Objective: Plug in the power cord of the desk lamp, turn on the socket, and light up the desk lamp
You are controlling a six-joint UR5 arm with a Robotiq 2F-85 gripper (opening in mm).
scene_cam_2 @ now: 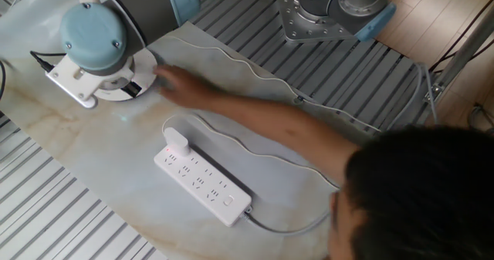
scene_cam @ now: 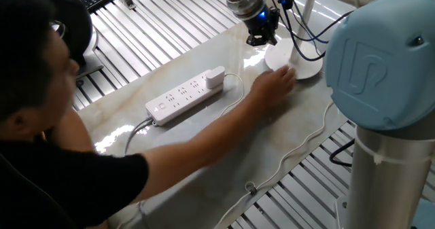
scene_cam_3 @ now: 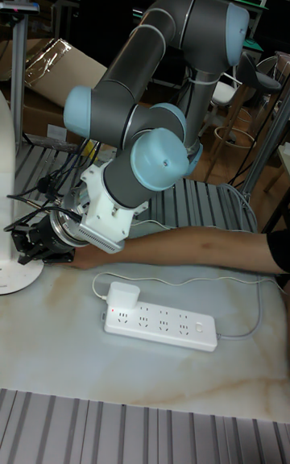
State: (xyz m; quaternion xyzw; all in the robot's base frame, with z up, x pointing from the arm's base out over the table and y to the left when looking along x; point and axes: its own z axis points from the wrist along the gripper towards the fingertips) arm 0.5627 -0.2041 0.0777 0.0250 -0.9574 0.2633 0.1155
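step: lamp-on pending | small boxy white plug [scene_cam: 215, 77] sitting in long white power strip [scene_cam: 183, 96] mid-frame | black two-finger gripper [scene_cam: 262, 37] hovering upper centre, grip state can't tell | person's hand [scene_cam: 275, 86] touching white round-base desk lamp [scene_cam: 293, 62] | nxt: wait till hand is leaving, press lamp switch

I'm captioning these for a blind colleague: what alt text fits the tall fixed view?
A person's bare arm reaches across a marble table toward the base of a white desk lamp, beside the robot's black tool. Nearer the camera lies a white socket with a boxy white plug seated at its lamp-side end.
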